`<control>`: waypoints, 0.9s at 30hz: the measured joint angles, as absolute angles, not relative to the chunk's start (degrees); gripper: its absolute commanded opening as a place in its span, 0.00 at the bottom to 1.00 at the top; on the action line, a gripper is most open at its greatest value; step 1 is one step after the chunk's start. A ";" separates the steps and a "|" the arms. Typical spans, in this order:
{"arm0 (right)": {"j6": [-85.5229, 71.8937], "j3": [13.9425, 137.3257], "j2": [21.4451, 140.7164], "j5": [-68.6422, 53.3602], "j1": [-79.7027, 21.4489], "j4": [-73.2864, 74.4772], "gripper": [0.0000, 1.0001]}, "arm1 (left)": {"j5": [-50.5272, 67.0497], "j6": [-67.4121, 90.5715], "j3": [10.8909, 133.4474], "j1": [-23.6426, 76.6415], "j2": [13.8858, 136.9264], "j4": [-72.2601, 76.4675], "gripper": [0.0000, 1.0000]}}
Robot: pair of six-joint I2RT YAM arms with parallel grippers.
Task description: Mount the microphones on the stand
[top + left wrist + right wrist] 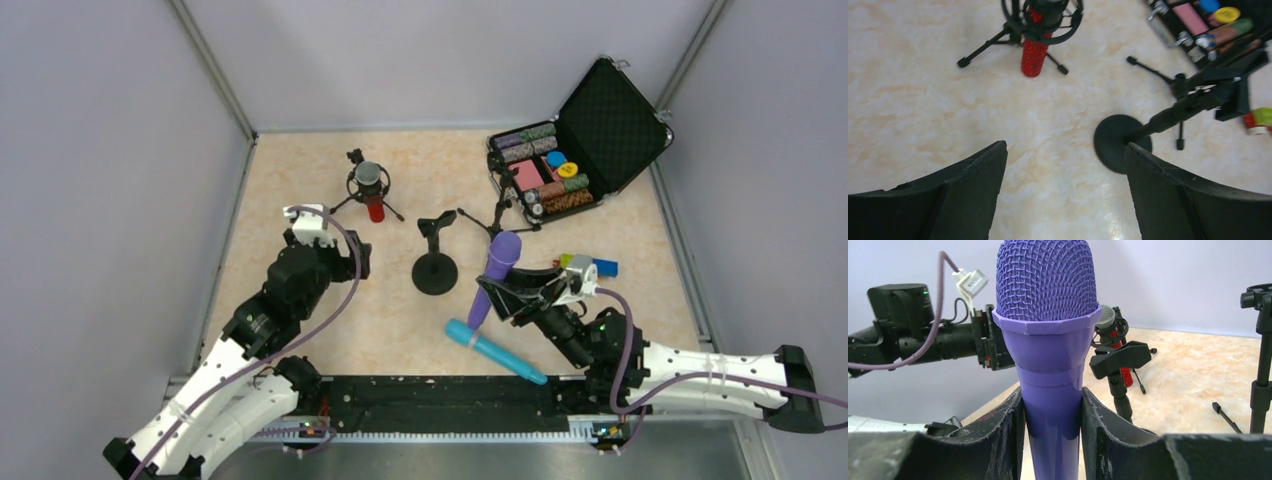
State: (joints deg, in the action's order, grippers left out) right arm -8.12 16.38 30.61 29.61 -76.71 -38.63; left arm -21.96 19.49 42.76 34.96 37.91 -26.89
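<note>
Plainly, most of the risk sits in the middle of the table. On the left, the left claw (1065, 146) is spread wide over bare table (300, 170) and holds nothing. A careless swing could clip a leg of the tripod (352, 195) that carries the red microphone (375, 207) and tip it.

Next along is the round-foot stand (435, 272), with nothing steadying it. Its clip (436, 228) looks narrow, so a push from the side would likely slide or topple it rather than seat anything.

The right claw (1052, 405) pinches the purple microphone (1048, 340) by the handle just below the head. The smooth handle could twist in that grip if it meets the clip off-centre.

The blue microphone (495, 352) lies flat just in front of that wrist, where the arm could sweep it away.

As for pose, the left arm reaches forward with its elbow bent and its wrist pitched down toward the table. The right arm stretches high and leftward from its base. It holds the purple microphone tilted with its head up, just right of the round-foot stand.
</note>
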 measured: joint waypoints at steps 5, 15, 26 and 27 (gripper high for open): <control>-7.88 16.38 31.86 29.65 -76.71 -38.76 0.00 | -15.38 18.00 35.05 34.96 30.59 -14.48 0.90; -6.35 28.40 45.47 20.01 -74.61 -23.18 0.00 | -11.60 17.65 35.44 34.96 35.40 -9.17 0.89; -5.13 37.26 55.75 -6.33 -71.09 -17.54 0.00 | -13.34 20.03 39.09 34.96 45.01 -18.13 0.86; -6.09 37.26 56.03 -10.15 -69.84 -18.79 0.00 | -13.34 20.03 39.09 34.96 45.01 -18.31 0.86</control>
State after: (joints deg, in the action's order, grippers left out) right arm -6.09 37.26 56.03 -10.15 -69.84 -18.79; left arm -13.34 20.03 39.09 34.96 45.01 -18.31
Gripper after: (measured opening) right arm 0.385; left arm 0.851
